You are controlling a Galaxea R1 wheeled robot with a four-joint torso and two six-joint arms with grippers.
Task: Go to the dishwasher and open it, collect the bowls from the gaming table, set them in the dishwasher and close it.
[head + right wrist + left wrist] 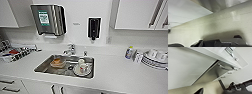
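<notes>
Below my head camera a rectangular steel sink (65, 65) is sitting in the smooth white bench (117, 72), holding a round white plate (82, 70); I cannot tell either gripper's state.

A pale speckled floor (220, 27) meets a white cabinet front (184, 11).

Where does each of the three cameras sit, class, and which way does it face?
Head view: high up, facing down onto a white counter with a sink; none of the robot's body shows.
Left wrist view: low on the left arm, facing white cabinet fronts with bar handles; dark arm parts show.
Right wrist view: low, facing pale floor; dark robot parts at the edge.
Shared: head and left wrist views both show white cabinets.
</notes>
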